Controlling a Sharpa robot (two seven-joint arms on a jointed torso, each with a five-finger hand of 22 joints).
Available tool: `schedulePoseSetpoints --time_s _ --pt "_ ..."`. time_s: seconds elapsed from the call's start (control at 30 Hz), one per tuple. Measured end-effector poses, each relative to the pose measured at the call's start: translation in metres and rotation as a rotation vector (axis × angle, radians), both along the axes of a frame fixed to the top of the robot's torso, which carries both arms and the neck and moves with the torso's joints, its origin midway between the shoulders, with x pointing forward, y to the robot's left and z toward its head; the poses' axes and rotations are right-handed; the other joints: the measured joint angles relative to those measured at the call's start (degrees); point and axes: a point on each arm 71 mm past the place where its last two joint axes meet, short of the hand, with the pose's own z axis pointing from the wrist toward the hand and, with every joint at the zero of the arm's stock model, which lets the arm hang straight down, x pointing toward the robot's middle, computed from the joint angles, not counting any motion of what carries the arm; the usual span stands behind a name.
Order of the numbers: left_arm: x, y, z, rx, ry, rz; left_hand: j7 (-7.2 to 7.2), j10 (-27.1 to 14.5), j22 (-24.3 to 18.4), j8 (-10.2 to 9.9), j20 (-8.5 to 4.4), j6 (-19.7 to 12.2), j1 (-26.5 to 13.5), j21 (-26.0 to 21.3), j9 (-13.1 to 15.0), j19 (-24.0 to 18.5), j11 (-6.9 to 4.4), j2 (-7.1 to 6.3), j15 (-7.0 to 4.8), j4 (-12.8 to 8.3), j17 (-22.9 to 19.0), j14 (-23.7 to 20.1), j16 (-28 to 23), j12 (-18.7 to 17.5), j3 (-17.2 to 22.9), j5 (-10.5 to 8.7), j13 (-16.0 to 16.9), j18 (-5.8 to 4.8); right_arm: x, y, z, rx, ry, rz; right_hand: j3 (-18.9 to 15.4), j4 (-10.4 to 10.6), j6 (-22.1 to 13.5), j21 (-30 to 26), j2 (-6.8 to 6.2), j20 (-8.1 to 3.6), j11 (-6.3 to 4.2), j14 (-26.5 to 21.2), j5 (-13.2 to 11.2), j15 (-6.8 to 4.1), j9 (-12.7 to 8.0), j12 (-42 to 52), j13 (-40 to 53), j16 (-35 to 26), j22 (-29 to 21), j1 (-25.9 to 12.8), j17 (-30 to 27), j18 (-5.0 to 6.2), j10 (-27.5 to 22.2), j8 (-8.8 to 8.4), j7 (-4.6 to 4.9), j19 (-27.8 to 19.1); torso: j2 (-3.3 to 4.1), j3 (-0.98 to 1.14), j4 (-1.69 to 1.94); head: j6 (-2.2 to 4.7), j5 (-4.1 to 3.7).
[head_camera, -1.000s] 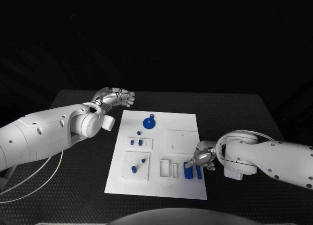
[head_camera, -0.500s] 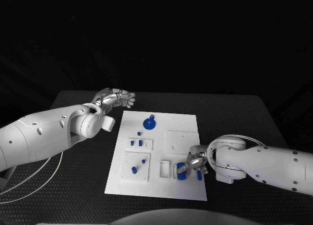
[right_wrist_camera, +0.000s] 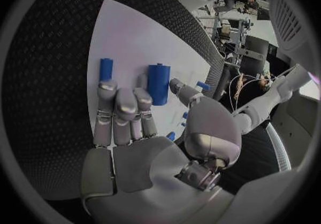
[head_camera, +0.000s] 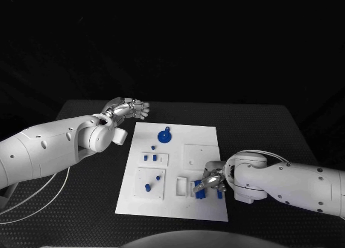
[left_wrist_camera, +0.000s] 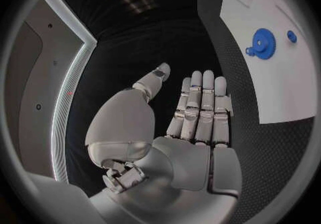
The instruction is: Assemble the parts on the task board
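Now the right hand (head_camera: 210, 182) hovers over the task board (head_camera: 202, 134), a blue cylinder part (right_wrist_camera: 158, 83) gripped between its thumb and fingers, while the left hand (head_camera: 126, 108) waits open past the board's far corner.

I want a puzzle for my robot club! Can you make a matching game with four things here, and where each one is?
Things:
1. left hand
2. right hand
3. gear
4. board

Places:
A. middle of the table
B. far end of the board
C. over the near right corner of the board, by a blue part
D. off the board, past its far left corner

Pairs: 1-D, 2-C, 3-B, 4-A
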Motion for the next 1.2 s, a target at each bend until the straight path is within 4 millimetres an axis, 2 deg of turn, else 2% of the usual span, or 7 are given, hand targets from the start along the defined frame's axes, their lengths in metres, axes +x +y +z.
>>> schedulePoseSetpoints --time_s 0.3,0.6,0.63,0.67,0.77,1.0,1.2 --pt "0.000 0.000 0.000 0.001 0.004 -0.001 0.00 0.0 0.0 0.0 0.00 0.0 0.0 0.0 0.0 0.0 0.00 -0.01 0.00 0.0 0.0 0.0 0.0 0.0 0.0 0.00 0.0 -0.25 0.000 -0.004 -0.002 0.030 0.021 -0.052 3.9 -1.8 0.6 0.0 1.44 0.08 0.00 -0.1 0.0 -0.15 -0.1 0.3 0.5 0.2 0.0 3.2 -0.2 -0.01 0.8 0.21 -0.15 -0.1 0.03 0.02 0.03 0.19 0.01" --pt "0.000 0.000 -0.001 0.001 0.007 -0.001 0.00 0.0 0.1 0.0 0.00 0.0 0.0 0.0 -0.1 0.0 0.00 -0.01 0.00 0.0 0.1 0.0 0.0 0.0 0.0 0.00 0.0 -0.29 -0.002 -0.008 -0.002 0.060 0.040 -0.098 4.4 -4.8 1.2 0.6 2.93 0.10 -0.07 -0.1 5.2 -0.15 -1.7 0.3 0.8 0.2 0.0 2.2 -0.4 -0.05 1.2 -0.56 -0.18 -0.1 0.05 0.02 0.03 0.19 0.26" --pt "0.000 0.000 -0.001 0.001 0.007 -0.001 0.00 0.0 0.1 0.0 0.00 0.0 0.0 0.0 -0.1 0.0 0.00 -0.01 0.00 0.0 0.1 0.0 0.0 0.0 0.0 0.00 0.0 -0.29 -0.002 -0.009 -0.001 0.063 0.042 -0.102 4.3 -4.9 1.2 0.6 3.22 0.10 0.00 -0.1 5.7 -0.15 -2.5 0.3 0.8 0.2 0.0 1.9 -0.4 -0.05 1.2 -0.88 -0.16 -0.1 0.06 0.01 0.02 0.19 0.26" --pt "0.000 0.000 -0.001 0.001 0.007 -0.001 0.00 0.0 0.1 0.0 0.00 0.0 0.0 0.0 -0.1 0.0 0.00 -0.01 0.00 0.0 0.1 0.0 0.0 0.0 0.0 0.00 0.0 -0.30 -0.003 -0.010 0.000 0.065 0.043 -0.104 5.0 -5.6 1.4 0.6 3.56 0.10 0.00 -0.2 6.0 -0.15 -5.2 0.3 0.8 0.2 0.0 1.8 -0.5 -0.06 1.2 -1.00 -0.18 -0.1 0.06 0.01 0.01 0.21 0.30" --pt "0.000 0.001 -0.001 0.002 0.008 -0.001 0.00 0.0 0.0 0.0 0.00 0.0 0.0 0.0 -0.1 0.0 0.00 -0.02 0.00 0.0 0.1 0.0 -0.2 0.0 0.0 0.00 0.0 -0.32 0.000 -0.014 0.007 0.072 0.040 -0.117 5.3 -6.5 1.6 0.6 4.56 0.29 0.00 -0.3 6.3 -0.16 -6.5 0.3 0.9 0.2 0.0 2.5 -0.5 -0.06 1.2 -1.10 -0.17 -0.3 0.05 0.00 -0.02 0.23 0.40" --pt "0.000 0.001 -0.001 0.003 0.009 0.001 0.01 0.0 0.1 0.0 0.00 0.0 0.0 0.0 -0.1 0.0 0.00 -0.02 0.00 0.0 0.2 0.0 -0.2 0.0 0.0 0.00 0.0 -0.43 0.013 -0.015 0.035 0.103 0.013 -0.146 5.4 -6.9 1.8 0.6 4.77 0.30 -0.31 -0.2 6.6 -0.34 -6.4 0.3 0.9 0.2 0.0 2.3 -0.6 -0.06 1.5 -0.82 -0.35 -0.3 0.03 -0.04 -0.10 0.27 0.51" --pt "0.000 0.000 -0.001 0.002 0.010 -0.003 0.04 0.0 0.1 0.0 0.00 0.0 0.0 0.0 -0.1 0.0 0.00 -0.02 0.00 0.0 0.2 0.0 -0.2 0.0 0.0 0.00 0.0 -0.46 0.014 -0.003 0.037 0.125 0.033 -0.145 5.3 -6.9 2.1 0.8 5.11 0.30 -0.31 -0.2 6.6 -0.34 -6.4 0.3 0.9 0.2 0.0 2.0 -0.6 -0.06 1.5 -0.82 -0.41 -0.3 -0.01 -0.04 -0.04 0.35 0.40"
